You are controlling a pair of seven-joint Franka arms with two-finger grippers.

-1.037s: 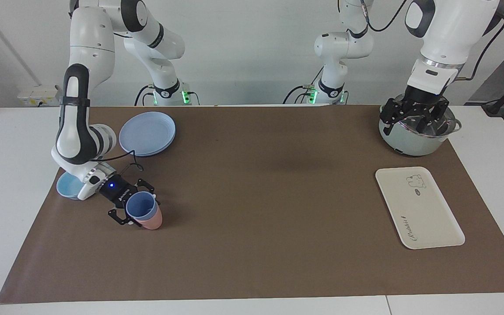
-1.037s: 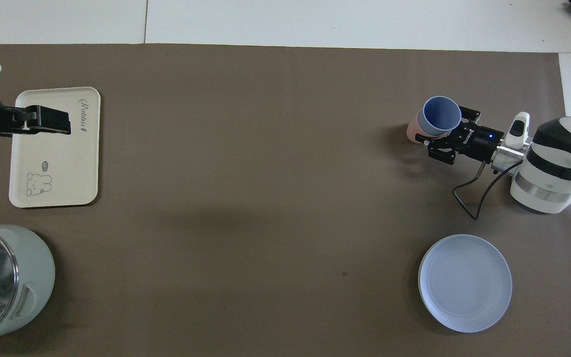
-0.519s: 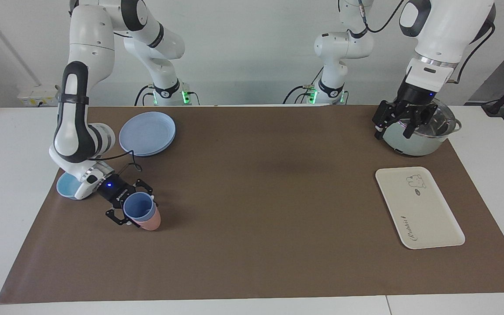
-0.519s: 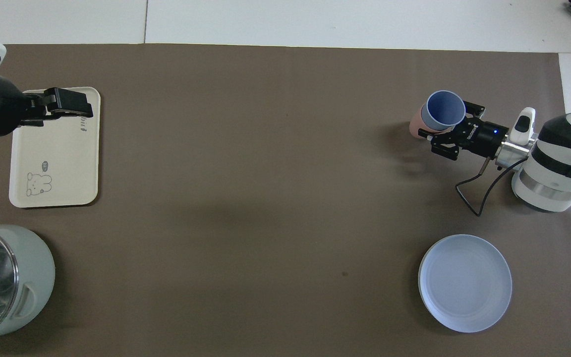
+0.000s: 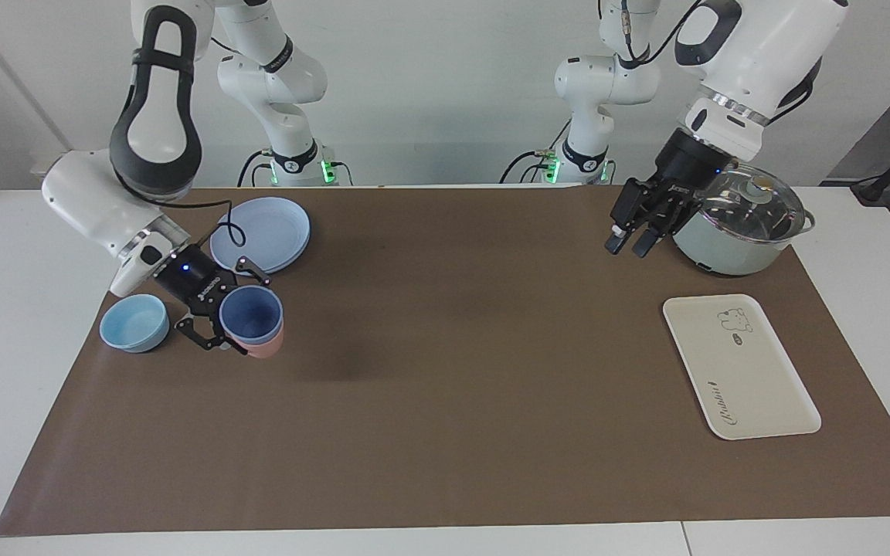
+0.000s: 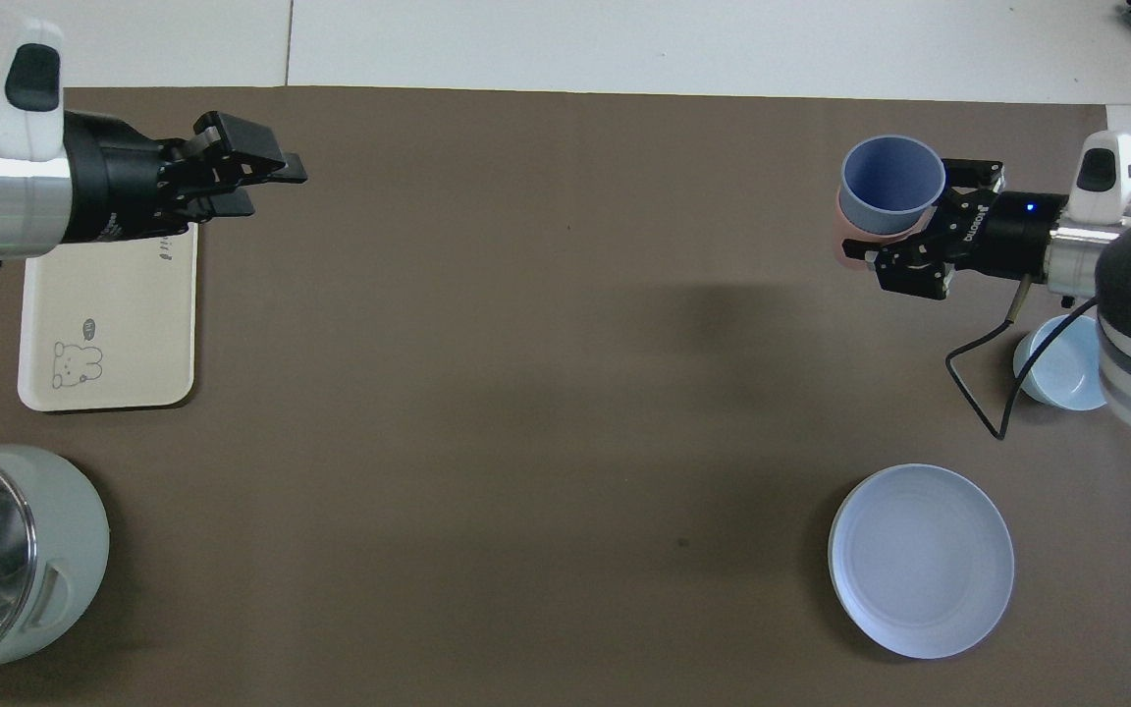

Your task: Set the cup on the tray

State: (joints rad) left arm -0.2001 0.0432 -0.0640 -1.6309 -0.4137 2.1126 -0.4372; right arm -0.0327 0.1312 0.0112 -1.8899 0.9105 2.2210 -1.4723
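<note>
Right hand (image 5: 235, 318) around periwinkle cup (image 5: 251, 314)

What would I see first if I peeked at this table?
First, the right gripper holding a small periwinkle-blue plastic cup up in the air, nested in a pink cup, beside a light-blue bowl. The flat cream-white tray with a bear drawing waits at the left arm's end, where the left gripper hangs beside a pale-green lidded pot.
</note>
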